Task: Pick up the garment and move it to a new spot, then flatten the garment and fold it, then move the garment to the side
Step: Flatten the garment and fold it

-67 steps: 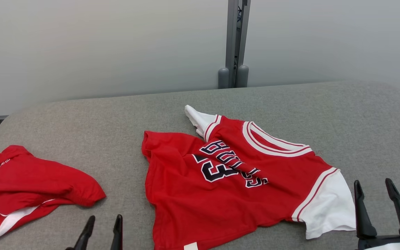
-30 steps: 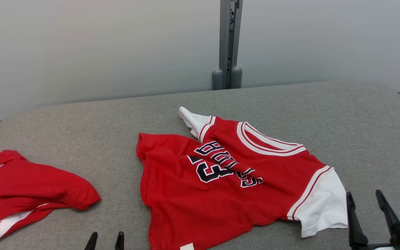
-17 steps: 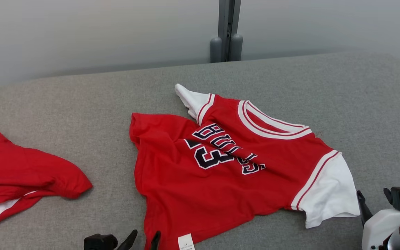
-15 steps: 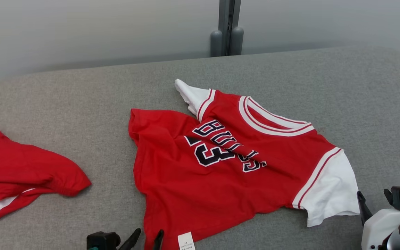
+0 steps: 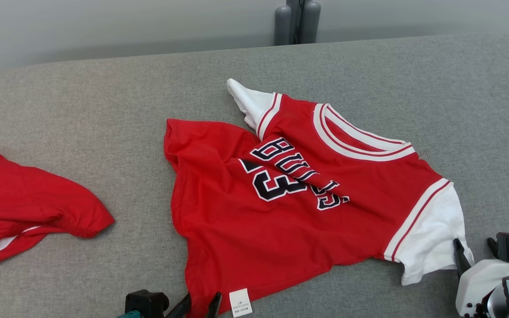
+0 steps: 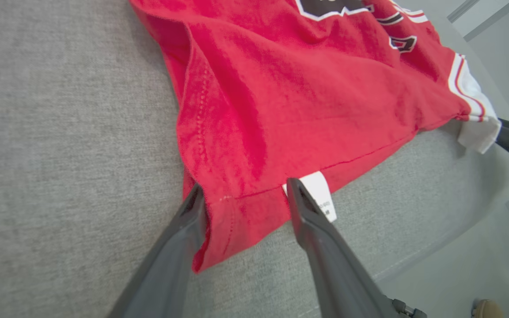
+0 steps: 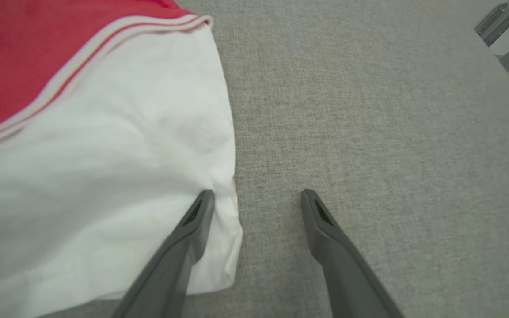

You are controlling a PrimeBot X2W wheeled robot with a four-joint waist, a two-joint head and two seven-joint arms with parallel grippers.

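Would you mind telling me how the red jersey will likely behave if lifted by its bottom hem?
Probably floppy: the jersey lies in soft creases across its lettering. It looks thin and light, so it should lift easily, though its white sleeve may drag on the grey table. Held by one hem corner, it would likely bunch, not stay flat.

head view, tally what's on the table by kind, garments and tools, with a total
red garments: 2, the jersey in the middle and the other garment at the view's left edge
tools: 0
total: 2
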